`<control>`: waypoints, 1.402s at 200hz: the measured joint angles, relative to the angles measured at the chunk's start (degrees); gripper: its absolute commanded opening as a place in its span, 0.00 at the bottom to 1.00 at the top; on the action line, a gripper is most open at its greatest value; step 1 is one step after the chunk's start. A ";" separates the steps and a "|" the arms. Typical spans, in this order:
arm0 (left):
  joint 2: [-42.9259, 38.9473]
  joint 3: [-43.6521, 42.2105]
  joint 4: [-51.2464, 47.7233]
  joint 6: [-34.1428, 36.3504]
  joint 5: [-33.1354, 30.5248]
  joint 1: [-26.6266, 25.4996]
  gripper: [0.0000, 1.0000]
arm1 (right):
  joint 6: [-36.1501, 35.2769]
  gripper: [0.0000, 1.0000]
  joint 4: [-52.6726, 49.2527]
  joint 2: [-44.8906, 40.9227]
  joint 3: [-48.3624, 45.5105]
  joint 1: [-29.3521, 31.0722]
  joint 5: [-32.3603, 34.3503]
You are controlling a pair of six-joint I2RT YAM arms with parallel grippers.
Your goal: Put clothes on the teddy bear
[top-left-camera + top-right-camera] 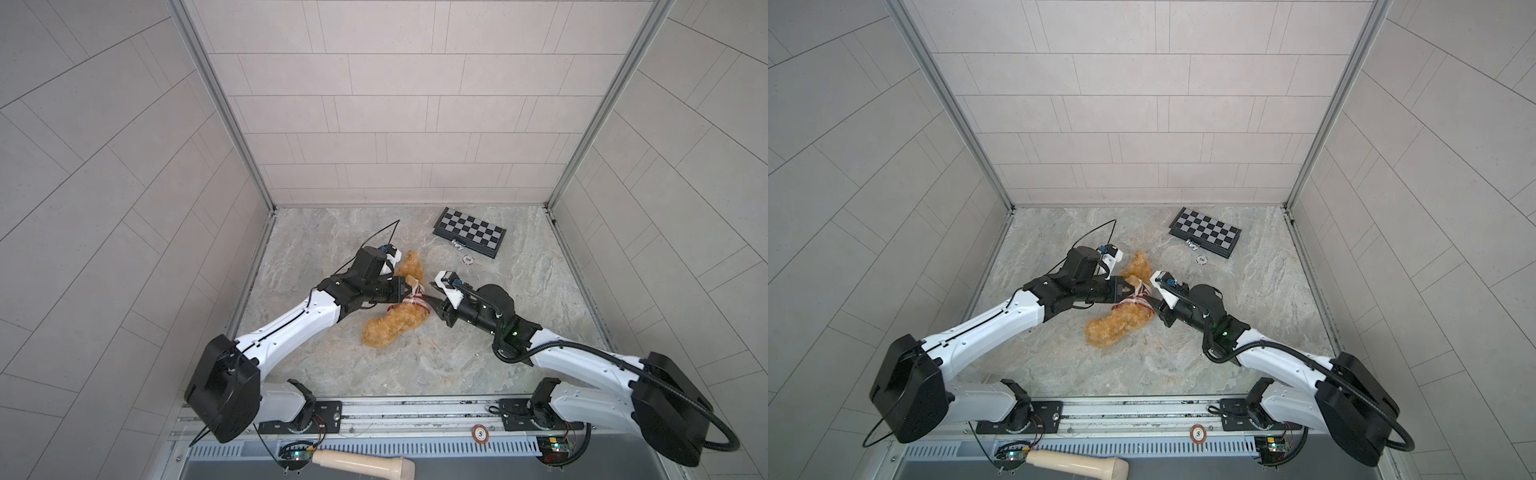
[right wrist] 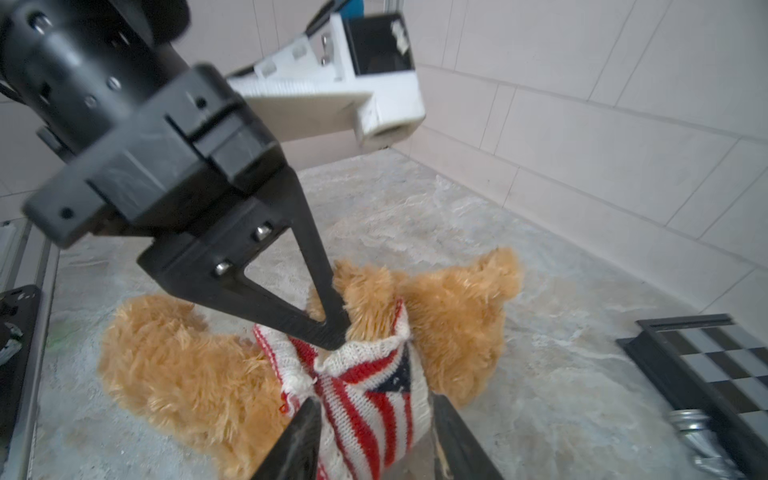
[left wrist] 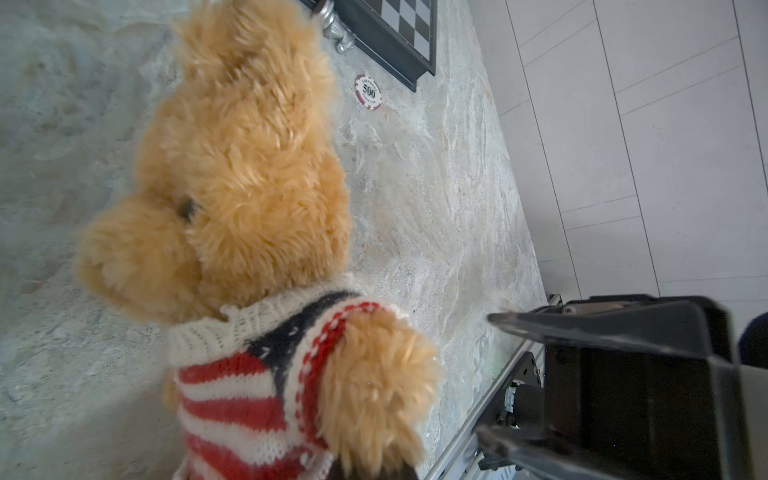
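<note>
Position: the teddy bear (image 1: 392,328) lies on the bench (image 1: 519,291) at mid-scene, directly between the two arms. Its long axis runs from the head at the far end to the legs at near-left.

Garment: the sweater (image 3: 232,386) sits at the neck and chest. One paw is through a sleeve. The belly and legs are bare, so the dressing is judged incomplete.

Left gripper (image 1: 406,293): it reaches in from the left. The fingers are together, pinched on the knit edge at the sleeve opening, just beside the paw.

Right gripper (image 1: 431,291): it reaches in from the right, level with the torso. The fingers are apart, one on each side of the bunched knit. The right wrist view does not settle whether they touch it.

Finding: both arms are at the torso, but only the right is free to take a new hold. The bare body lies near-left of its fingers, so the hem would need drawing that way, along the bear's axis. The left hold is judged to serve as the anchor.
</note>
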 measured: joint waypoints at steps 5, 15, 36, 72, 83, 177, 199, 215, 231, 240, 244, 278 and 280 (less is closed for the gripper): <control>0.00 -0.79 0.83 -1.22 -0.46 -0.31 0.00 | 0.26 0.44 1.14 1.53 -0.35 0.00 -0.70; 0.02 -1.70 1.75 -3.23 -1.18 -0.87 0.00 | 0.63 0.40 3.10 3.58 -1.09 -0.13 -1.79; 0.02 -1.60 3.78 -6.10 -1.44 -1.55 0.00 | 1.46 0.30 6.23 6.56 -2.51 -0.87 -3.65; 0.15 0.33 3.78 -8.66 -1.46 -3.80 0.00 | 3.98 0.04 11.39 12.76 -2.05 -4.11 -5.66; 0.15 0.76 3.80 -9.03 -2.03 -5.09 0.02 | 6.36 0.02 15.23 15.17 -2.64 -6.84 -6.69; 3.76 -2.43 12.50 -12.68 -2.27 -8.72 0.16 | 9.84 0.37 8.98 2.23 -8.22 -11.28 -8.50; 3.72 -2.71 12.26 -11.96 -2.36 -8.66 0.26 | 9.01 0.48 4.02 -4.81 -8.35 -11.28 -6.19; 2.67 -1.81 9.86 -9.64 -2.56 -7.89 0.34 | 8.79 0.56 -0.74 -8.83 -7.58 -11.23 -3.50; 2.49 0.50 6.51 -6.08 -2.62 -6.99 0.42 | 9.20 0.60 -7.04 -9.31 -4.02 -11.30 -0.68; 2.71 1.81 5.31 -4.79 -2.69 -6.29 0.42 | 9.66 0.61 -10.67 -8.09 -0.92 -11.54 0.96; 2.99 2.49 4.72 -4.07 -2.73 -5.90 0.43 | 10.03 0.61 -11.72 -7.34 0.33 -11.72 1.40; 7.89 9.09 0.46 1.18 -3.48 -3.58 0.45 | 14.10 0.65 -16.33 -3.52 3.61 -15.67 1.62; 8.28 9.49 0.17 1.53 -3.61 -3.50 0.45 | 14.29 0.65 -16.55 -3.30 3.63 -15.89 1.51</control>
